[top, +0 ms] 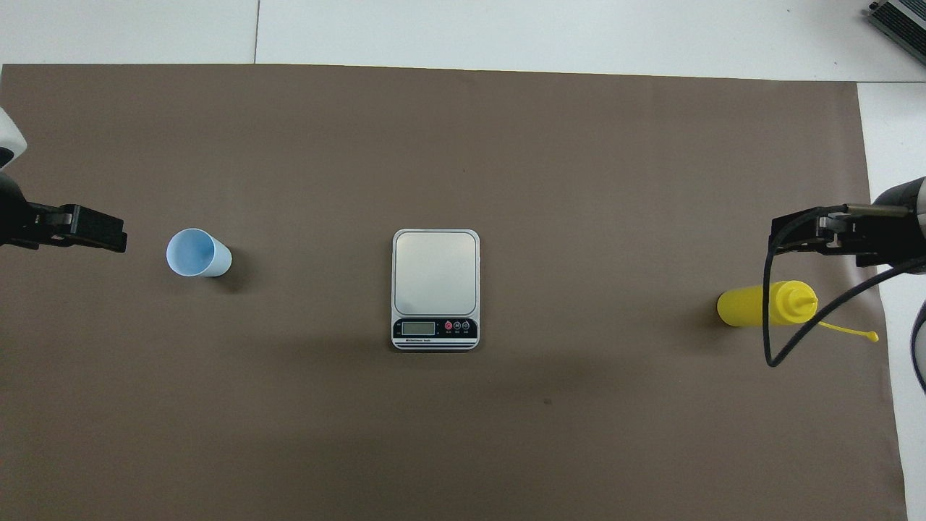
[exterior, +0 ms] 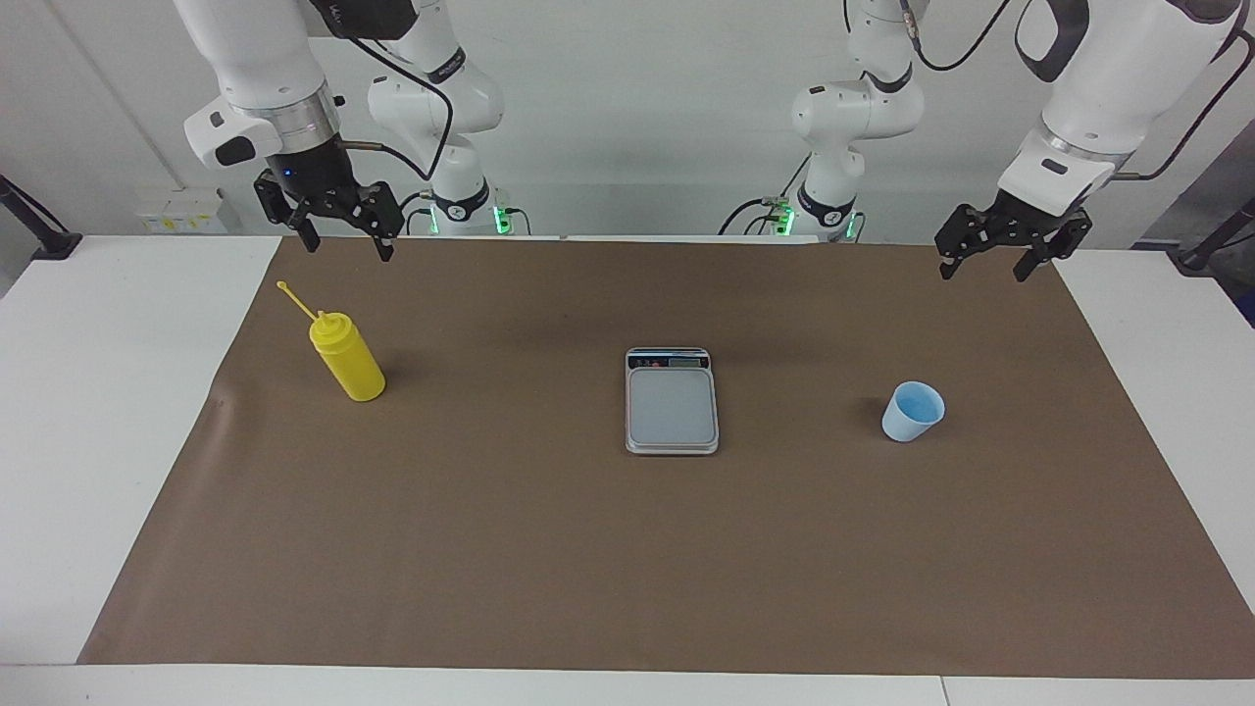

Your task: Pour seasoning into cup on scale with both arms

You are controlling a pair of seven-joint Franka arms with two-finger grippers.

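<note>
The yellow seasoning bottle [exterior: 346, 355] [top: 759, 305] stands upright on the mat at the right arm's end, its cap strap sticking out sideways. The silver-grey scale [exterior: 672, 400] [top: 435, 286] lies mid-mat with a bare plate, its display strip toward the robots. The pale-blue cup [exterior: 912, 412] [top: 197, 253] stands upright on the mat toward the left arm's end, apart from the scale. My right gripper [exterior: 348, 245] [top: 832, 231] hangs open and empty in the air close to the bottle. My left gripper [exterior: 985, 272] [top: 65, 226] hangs open and empty over the mat, off to the side of the cup.
A brown mat [exterior: 588, 569] covers most of the white table [exterior: 88, 441]. A grey device [top: 897, 22] lies at the table's corner far from the robots, at the right arm's end. A black cable [top: 774, 340] loops down from the right arm over the bottle.
</note>
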